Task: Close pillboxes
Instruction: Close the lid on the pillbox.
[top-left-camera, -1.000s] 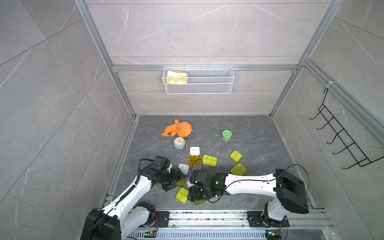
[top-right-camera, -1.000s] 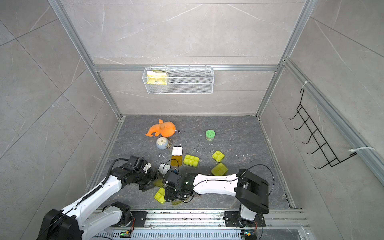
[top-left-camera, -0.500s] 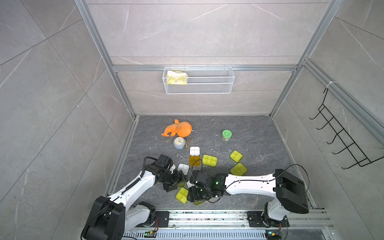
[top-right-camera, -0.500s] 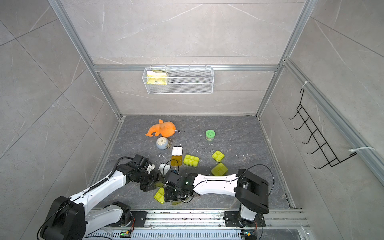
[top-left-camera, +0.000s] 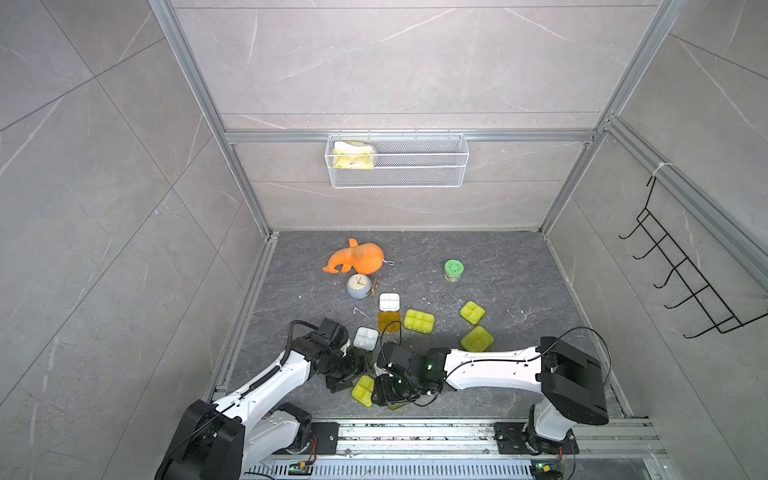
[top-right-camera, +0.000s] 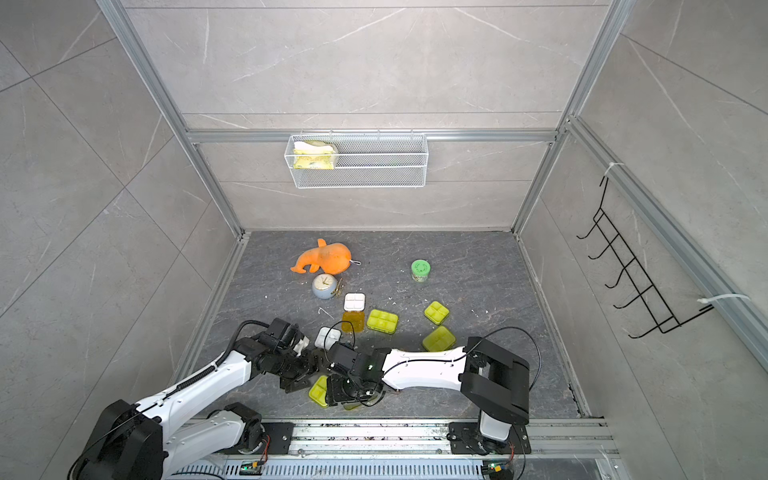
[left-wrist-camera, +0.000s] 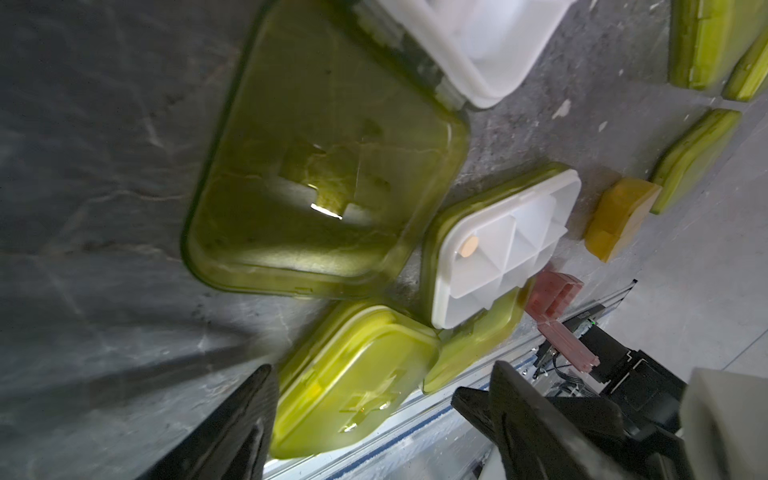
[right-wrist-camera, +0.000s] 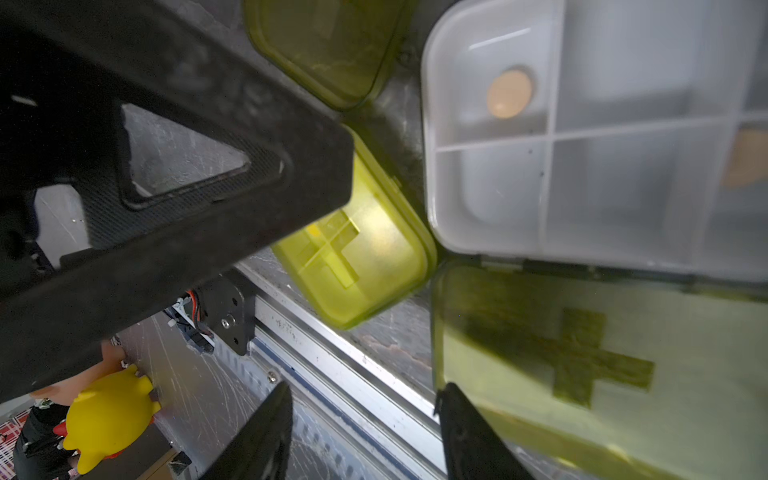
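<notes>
A closed yellow-green pillbox (top-left-camera: 362, 390) (left-wrist-camera: 353, 374) lies near the front rail, between the two grippers. My left gripper (left-wrist-camera: 382, 419) (top-left-camera: 347, 376) is open, its fingers spread on either side of this box. Beside it an open pillbox shows its white tray (right-wrist-camera: 582, 145) (left-wrist-camera: 507, 249) with pills in two cells, its lid (right-wrist-camera: 582, 374) flat on the floor. My right gripper (right-wrist-camera: 365, 436) (top-left-camera: 388, 392) is open over it, one finger at the lid's edge. Another open pillbox (top-left-camera: 365, 337) has its lid (left-wrist-camera: 324, 178) lying flat. An open one with an orange lid (top-left-camera: 389, 322) and three closed ones (top-left-camera: 419, 321) lie further back.
An orange whale toy (top-left-camera: 355, 259), a small clock (top-left-camera: 358, 286) and a green-lidded jar (top-left-camera: 454, 270) stand toward the back. A wire basket (top-left-camera: 397, 166) hangs on the rear wall. The front rail (top-left-camera: 415, 430) runs just in front of both grippers.
My left arm has swung its gripper a little toward the front, nearer the closed pillbox. The right arm has stayed where it was.
</notes>
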